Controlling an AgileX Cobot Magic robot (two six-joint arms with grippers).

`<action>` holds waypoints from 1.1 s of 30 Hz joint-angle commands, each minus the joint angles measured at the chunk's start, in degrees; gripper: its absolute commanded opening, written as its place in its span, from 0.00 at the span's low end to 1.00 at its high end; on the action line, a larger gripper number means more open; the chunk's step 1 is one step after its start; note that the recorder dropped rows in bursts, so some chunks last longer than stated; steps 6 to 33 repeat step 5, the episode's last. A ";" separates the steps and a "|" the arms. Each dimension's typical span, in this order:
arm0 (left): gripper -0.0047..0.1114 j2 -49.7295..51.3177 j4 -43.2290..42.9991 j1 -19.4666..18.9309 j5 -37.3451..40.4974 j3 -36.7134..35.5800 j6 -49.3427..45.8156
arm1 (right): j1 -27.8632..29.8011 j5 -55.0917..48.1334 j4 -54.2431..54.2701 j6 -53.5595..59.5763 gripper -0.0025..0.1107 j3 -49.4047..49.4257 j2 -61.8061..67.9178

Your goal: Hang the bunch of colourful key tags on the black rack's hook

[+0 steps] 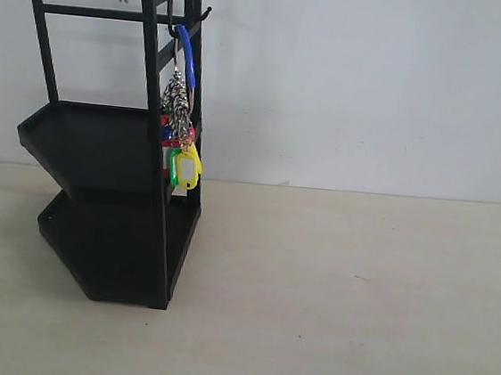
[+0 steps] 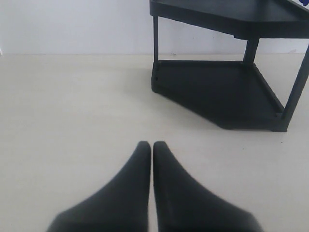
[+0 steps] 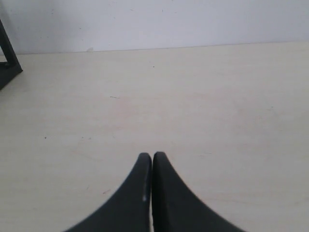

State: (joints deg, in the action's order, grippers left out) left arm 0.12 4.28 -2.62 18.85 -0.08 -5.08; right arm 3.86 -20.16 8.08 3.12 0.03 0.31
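The black rack (image 1: 102, 145) stands at the left of the exterior view, its two tray shelves facing left. From a thin hook (image 1: 172, 29) on its top rail hangs the colourful key tag bunch (image 1: 182, 140) by its blue loop (image 1: 187, 54), with metal rings and a yellow tag lowest. Neither arm shows in the exterior view. My left gripper (image 2: 152, 144) is shut and empty over the bare table, with the rack's lower shelf (image 2: 217, 92) ahead. My right gripper (image 3: 152, 154) is also shut with nothing in it, far from the rack.
A light wooden table (image 1: 338, 295) stretches to the right of the rack, against a white wall (image 1: 378, 84). A corner of the rack's base (image 3: 8, 67) shows at the edge of the right wrist view.
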 commanded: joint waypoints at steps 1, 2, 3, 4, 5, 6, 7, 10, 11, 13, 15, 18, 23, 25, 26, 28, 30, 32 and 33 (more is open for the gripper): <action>0.08 -0.12 0.43 -0.21 -0.77 0.08 0.60 | 0.17 0.23 0.15 0.22 0.02 -0.03 -0.31; 0.08 -0.12 0.43 -0.21 -0.77 0.08 0.60 | 0.17 0.23 0.15 0.22 0.02 -0.03 -0.31; 0.08 -0.12 0.43 -0.21 -0.77 0.08 0.60 | 0.17 0.23 0.15 0.22 0.02 -0.03 -0.31; 0.08 -0.12 0.43 -0.21 -0.77 0.08 0.60 | 0.17 0.23 0.15 0.22 0.02 -0.03 -0.31; 0.08 -0.12 0.43 -0.21 -0.77 0.08 0.60 | 0.17 0.23 0.15 0.22 0.02 -0.03 -0.31; 0.08 -0.12 0.43 -0.21 -0.77 0.08 0.60 | 0.17 0.23 0.15 0.22 0.02 -0.03 -0.31; 0.08 -0.12 0.43 -0.21 -0.77 0.08 0.60 | 0.17 0.23 0.15 0.22 0.02 -0.03 -0.31; 0.08 -0.12 0.43 -0.21 -0.77 0.08 0.60 | 0.17 0.23 0.15 0.22 0.02 -0.03 -0.31; 0.08 -0.12 0.43 -0.21 -0.77 0.08 0.60 | 0.17 0.23 0.15 0.22 0.02 -0.03 -0.31; 0.08 -0.12 0.43 -0.21 -0.77 0.08 0.60 | 0.17 0.23 0.15 0.22 0.02 -0.03 -0.31; 0.08 -0.12 0.43 -0.21 -0.77 0.08 0.60 | 0.17 0.23 0.15 0.22 0.02 -0.03 -0.31; 0.08 -0.12 0.43 -0.21 -0.77 0.08 0.60 | 0.17 0.23 0.15 0.22 0.02 -0.03 -0.31; 0.08 -0.12 0.43 -0.21 -0.77 0.08 0.60 | 0.17 0.23 0.15 0.22 0.02 -0.03 -0.31; 0.08 -0.12 0.43 -0.21 -0.77 0.08 0.60 | 0.17 0.23 0.15 0.22 0.02 -0.03 -0.31; 0.08 -0.12 0.43 -0.21 -0.77 0.08 0.60 | 0.17 0.23 0.15 0.22 0.02 -0.03 -0.31; 0.08 -0.12 0.43 -0.21 -0.77 0.08 0.60 | 0.17 0.23 0.15 0.22 0.02 -0.03 -0.31; 0.08 -0.12 0.43 -0.21 -0.77 0.08 0.60 | 0.17 0.23 0.15 0.22 0.02 -0.03 -0.31; 0.08 -0.12 0.43 -0.21 -0.77 0.08 0.60 | 0.17 0.23 0.15 0.22 0.02 -0.03 -0.31; 0.08 -0.12 0.43 -0.21 -0.77 0.08 0.60 | 0.17 0.23 0.15 0.22 0.02 -0.03 -0.31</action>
